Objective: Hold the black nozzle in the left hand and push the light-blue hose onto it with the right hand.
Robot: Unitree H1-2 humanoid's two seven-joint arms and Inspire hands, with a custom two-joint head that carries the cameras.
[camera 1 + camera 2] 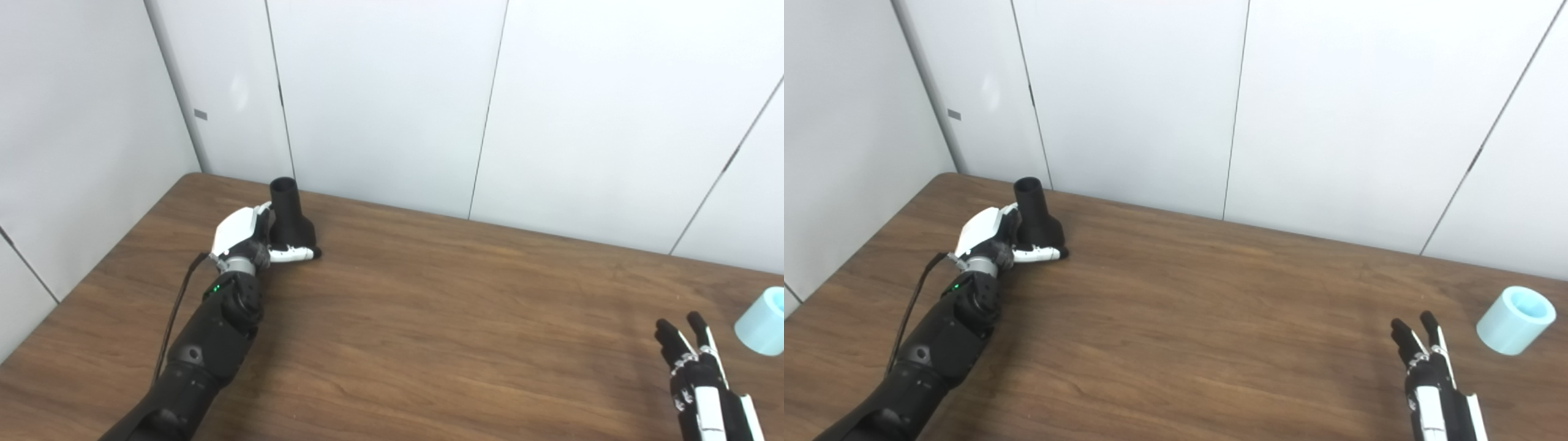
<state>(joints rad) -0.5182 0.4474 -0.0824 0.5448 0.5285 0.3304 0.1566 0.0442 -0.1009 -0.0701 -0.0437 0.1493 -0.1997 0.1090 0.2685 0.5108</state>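
Black nozzle point(291, 214) is being gripped upright by the left hand point(248, 239) — the right hand point(1427, 361), fingers spread, is being held empty near the light-blue hose point(1515, 320).

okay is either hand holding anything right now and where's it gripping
The left hand wraps the black nozzle low around its wide base on the table. The right hand is open, empty.

The nozzle point(1036, 217) stands upright on the surface point(1188, 331) at its far left, near the back edge, with its narrow end up. The left robot hand point(995, 240) sits just beside it on the left, touching it, one finger reaching across the front of its base. The hose point(1515, 320) stands at the far right of the surface, upright. The right robot hand point(1427, 367) is near the front edge, left of the hose and apart from it. Wall panels point(1151, 92) stand behind the surface.
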